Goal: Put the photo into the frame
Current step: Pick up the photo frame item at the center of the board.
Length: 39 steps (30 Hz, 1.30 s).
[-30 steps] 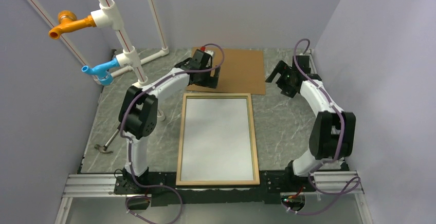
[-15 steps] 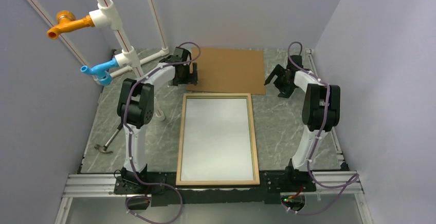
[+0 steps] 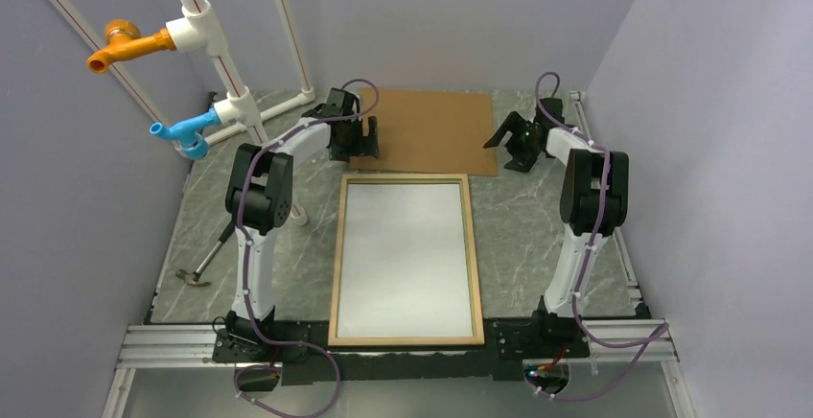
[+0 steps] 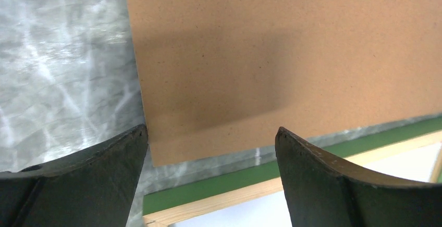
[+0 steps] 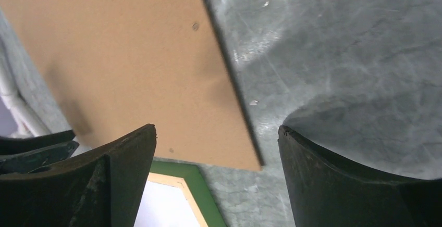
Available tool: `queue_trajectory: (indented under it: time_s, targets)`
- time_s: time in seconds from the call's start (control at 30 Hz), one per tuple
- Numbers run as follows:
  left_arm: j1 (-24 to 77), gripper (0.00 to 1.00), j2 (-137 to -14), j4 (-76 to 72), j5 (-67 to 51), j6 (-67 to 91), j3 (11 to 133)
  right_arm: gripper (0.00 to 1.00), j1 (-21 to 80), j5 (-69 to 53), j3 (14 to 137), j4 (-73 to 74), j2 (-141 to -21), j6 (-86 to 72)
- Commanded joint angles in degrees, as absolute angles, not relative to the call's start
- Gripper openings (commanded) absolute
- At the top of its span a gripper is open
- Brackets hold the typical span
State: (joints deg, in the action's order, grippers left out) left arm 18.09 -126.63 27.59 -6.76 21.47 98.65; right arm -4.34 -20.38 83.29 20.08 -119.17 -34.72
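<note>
Left gripper [image 4: 211,132] is gaping wide, empty, brown board [image 4: 292,50] corner lying between its fingers; right gripper [image 5: 217,129] is gaping likewise.

left gripper [image 4: 211,129]: jaws spread wide, nothing between them, over the board's corner
fingers [image 4: 78,185]: dark, curved, in the lower corners of the view
backing board [image 4: 292,55]: plain brown, flat on the table
table [image 4: 62,71]: grey marbled, bare beside the board's edge
frame [image 4: 312,158]: green band and pale wood edge, just beside the board, with a sliver of table between
photo [image 4: 234,217]: plain white face inside the wood edge
</note>
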Motion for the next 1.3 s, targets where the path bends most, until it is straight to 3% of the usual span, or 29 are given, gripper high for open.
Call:
queue_trajectory:
  time_s: [0.0,0.3,0.97,1.27]
  targets:
    - [17.38,0.94,-127.97,23.37,-15.95,23.64,98.66,0.88,-3.79,-28.02,81.71,16.57,-121.52,-36.32]
    - [17.68,0.85,-126.44,18.39,-24.5,25.38,98.37,0.88,-4.31,-32.72,81.87,15.1,-119.5,-37.53]
    - [21.58,0.86,-119.65,19.9,-28.21,23.78,103.49,0.88,-5.99,-38.44,84.17,20.71,-106.4,-37.77]
    - [23.64,0.86,-112.06,23.15,-24.91,23.9,96.35,0.89,-5.99,-38.04,75.16,24.1,-98.59,-35.4]
